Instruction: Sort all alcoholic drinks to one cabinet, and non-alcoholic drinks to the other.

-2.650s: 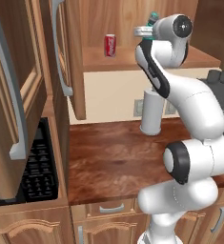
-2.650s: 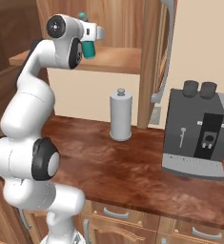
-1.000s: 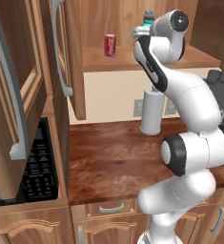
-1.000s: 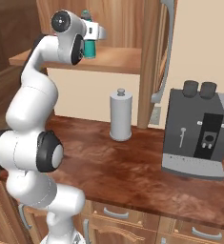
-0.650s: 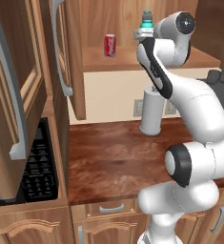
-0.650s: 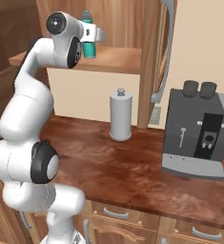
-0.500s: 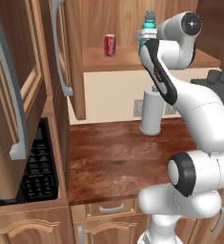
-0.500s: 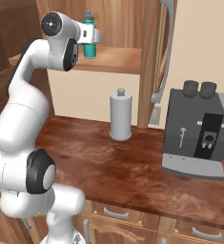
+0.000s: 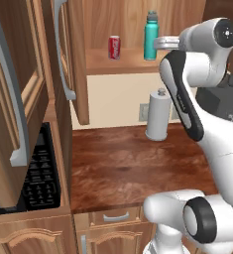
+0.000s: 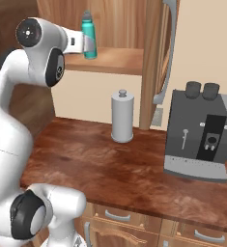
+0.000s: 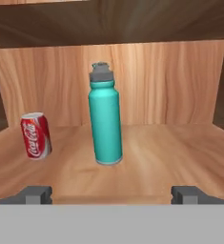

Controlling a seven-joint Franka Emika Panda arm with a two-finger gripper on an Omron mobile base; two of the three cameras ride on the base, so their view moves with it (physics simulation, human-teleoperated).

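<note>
A teal bottle [image 11: 105, 121] with a grey cap stands upright on the wooden shelf [image 11: 151, 162] of the open upper cabinet. A red soda can [image 11: 36, 136] stands to its left on the same shelf. My gripper [image 11: 112, 194] is open and empty, a short way in front of the bottle and touching nothing. In the left base view the gripper [image 9: 159, 43] hangs just right of the teal bottle [image 9: 150, 35], with the red can [image 9: 114, 47] further left. In the right base view the gripper [image 10: 90, 46] is in front of the bottle [image 10: 89, 34]. The alcoholic drinks are out of view.
A grey paper-towel holder [image 9: 157, 119] stands on the brown counter [image 9: 123, 168] under the shelf. A dark coffee machine [image 10: 199, 137] sits at the counter's right. Open cabinet doors [image 9: 63, 54] [image 10: 165, 53] flank the shelf. A black microwave [image 9: 38, 173] is at lower left.
My hand has drawn back from the teal bottle, which stays upright on the shelf. The arm's upper links have swung to the right. The can has not moved.
</note>
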